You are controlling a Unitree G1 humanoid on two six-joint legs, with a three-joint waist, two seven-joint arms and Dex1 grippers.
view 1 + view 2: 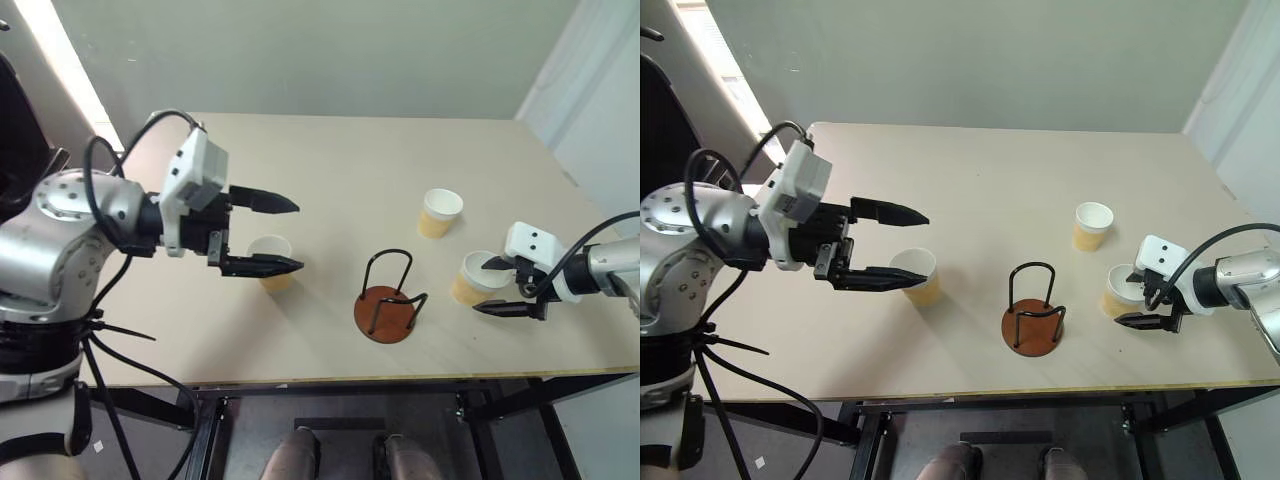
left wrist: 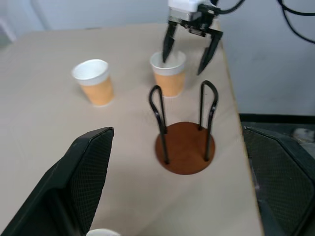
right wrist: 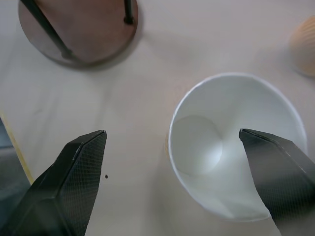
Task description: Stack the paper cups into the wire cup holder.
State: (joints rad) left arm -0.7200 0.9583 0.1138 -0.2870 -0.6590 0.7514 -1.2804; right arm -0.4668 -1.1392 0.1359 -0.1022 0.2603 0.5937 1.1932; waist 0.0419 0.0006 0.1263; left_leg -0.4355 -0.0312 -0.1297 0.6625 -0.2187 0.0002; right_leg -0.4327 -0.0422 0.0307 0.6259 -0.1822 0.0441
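Cups stand upright on the table [image 1: 330, 160]; my right gripper [image 1: 503, 286] straddles one cup [image 1: 478, 277] beside the empty wire cup holder [image 1: 388, 300], fingers spread, one inside the rim; my left gripper [image 1: 268, 233] gapes above another cup [image 1: 271, 262]; light, crushable walls suggest a gentle pinch below the rim.

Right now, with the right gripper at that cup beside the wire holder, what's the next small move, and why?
Probably close the right gripper on the cup. Its jaws stand open with one finger inside the cup's rim and the other outside its wall, so the wall already sits between them. The wire cup holder is empty, and that cup stands upright on the table just beside it, so a grip looks like the natural step before lifting.
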